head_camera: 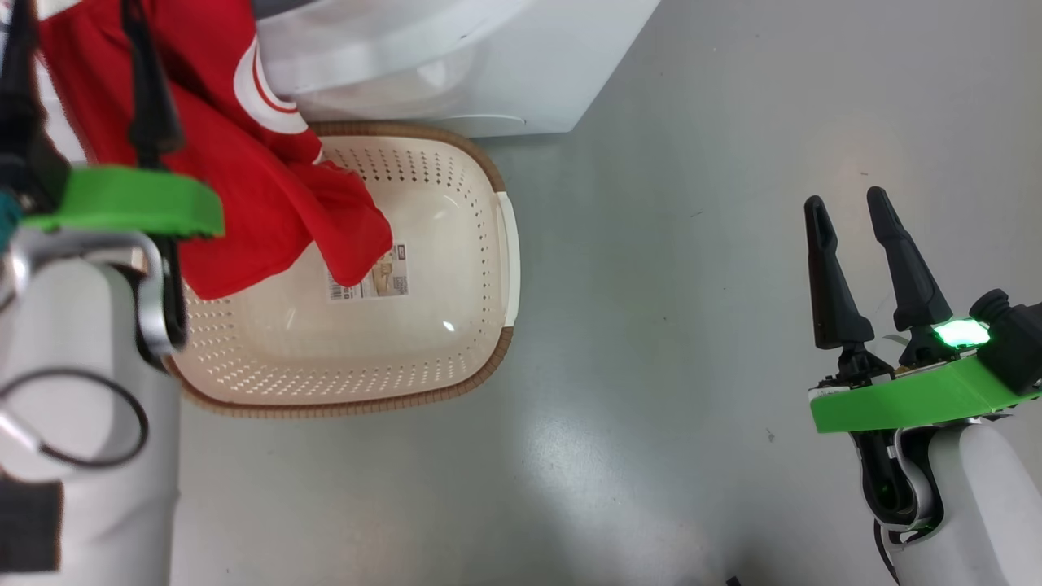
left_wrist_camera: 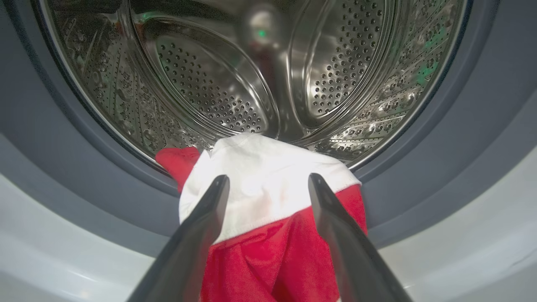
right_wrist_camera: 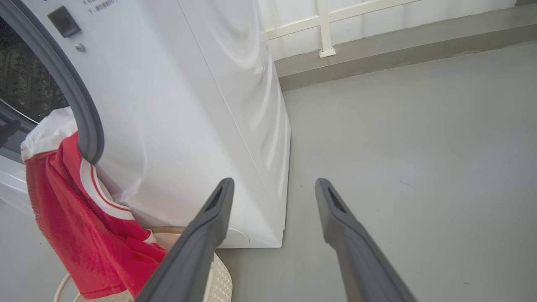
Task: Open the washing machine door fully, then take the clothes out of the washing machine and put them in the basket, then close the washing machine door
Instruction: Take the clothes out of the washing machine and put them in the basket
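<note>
The red and white clothes (left_wrist_camera: 268,235) hang over the grey rubber ring (left_wrist_camera: 84,180) of the washing machine (right_wrist_camera: 188,105), out of its steel drum (left_wrist_camera: 209,84). My left gripper (left_wrist_camera: 266,180) is open, with the white part of the clothes lying between its two spread fingers. In the head view the clothes (head_camera: 244,187) drape from the washing machine down into the cream basket (head_camera: 342,403), their lower end resting inside it. My right gripper (head_camera: 847,202) is open and holds nothing, over bare floor to the basket's right. The washing machine door is out of view.
The basket (right_wrist_camera: 218,277) stands on the grey floor (head_camera: 667,244) right against the machine's front. A sticker (head_camera: 383,277) lies on its bottom. A wall with a white frame (right_wrist_camera: 323,25) runs behind the machine's far side.
</note>
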You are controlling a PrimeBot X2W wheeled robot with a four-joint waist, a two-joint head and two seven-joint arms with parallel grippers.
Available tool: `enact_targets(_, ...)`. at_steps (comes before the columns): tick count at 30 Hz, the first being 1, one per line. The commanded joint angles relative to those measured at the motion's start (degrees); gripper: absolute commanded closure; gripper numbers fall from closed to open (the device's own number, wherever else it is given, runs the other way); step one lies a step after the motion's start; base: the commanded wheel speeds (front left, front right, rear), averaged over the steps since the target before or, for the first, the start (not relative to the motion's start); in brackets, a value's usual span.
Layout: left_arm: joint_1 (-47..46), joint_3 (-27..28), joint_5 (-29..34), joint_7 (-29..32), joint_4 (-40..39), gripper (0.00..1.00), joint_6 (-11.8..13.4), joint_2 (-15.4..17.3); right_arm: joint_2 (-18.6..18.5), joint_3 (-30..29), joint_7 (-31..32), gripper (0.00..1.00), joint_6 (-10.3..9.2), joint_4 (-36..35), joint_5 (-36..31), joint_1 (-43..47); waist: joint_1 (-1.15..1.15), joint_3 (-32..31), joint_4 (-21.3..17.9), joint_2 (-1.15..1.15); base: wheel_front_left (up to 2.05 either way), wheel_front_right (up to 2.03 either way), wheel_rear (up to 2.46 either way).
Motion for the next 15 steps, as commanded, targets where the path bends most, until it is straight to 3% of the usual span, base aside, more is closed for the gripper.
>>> enact_targets(1,-2.64,1.59,0.73,-0.27,1.58,0.0,0.66,2.94,-0.03,1.11,-0.36,0.0,0.37,-1.28,-0.25,0.42,0.0,0.44,-0.11,0.0,0.0,0.0,0.0)
enact_targets(10,-12.49,1.25,2.51,-0.27,14.11,0.0,2.59,6.24,0.28,1.36,-0.36,0.0,0.37,-1.45,-0.14,-0.36,0.0,1.73,-0.45,0.0,0.0,0.0,0.0)
enact_targets(15,-16.14,1.36,1.82,-0.27,20.68,0.0,1.87,7.43,0.51,1.58,-0.36,0.0,0.37,-1.41,-0.01,-0.83,0.0,2.25,-0.96,0.0,0.0,0.0,0.0)
